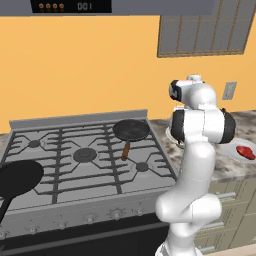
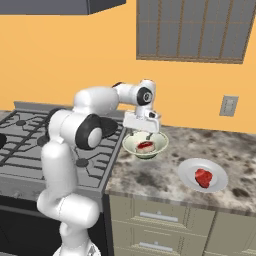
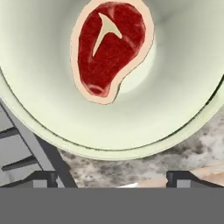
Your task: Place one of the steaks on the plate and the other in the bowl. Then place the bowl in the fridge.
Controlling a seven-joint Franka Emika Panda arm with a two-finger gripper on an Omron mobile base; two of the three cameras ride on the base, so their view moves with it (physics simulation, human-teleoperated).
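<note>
The pale cream-green bowl (image 2: 159,145) stands on the marble counter just right of the stove. One steak (image 2: 145,146) lies flat inside it, and the hand view shows that steak (image 3: 109,50) on the bowl's (image 3: 175,100) floor. My gripper (image 2: 143,134) hangs directly over the bowl, open, fingertips (image 3: 43,178) wide apart and holding nothing. The other steak (image 2: 203,177) lies on the white plate (image 2: 187,172) farther right; in the left base view the plate (image 1: 231,149) with its steak (image 1: 246,151) shows past my arm. The fridge is out of view.
On the grey stove (image 1: 75,165) a black pan (image 1: 131,129) with a brown handle sits on a back burner, and another black pan (image 1: 17,177) at the front left. Drawers (image 2: 155,220) run under the counter. A barred window is set in the wall above.
</note>
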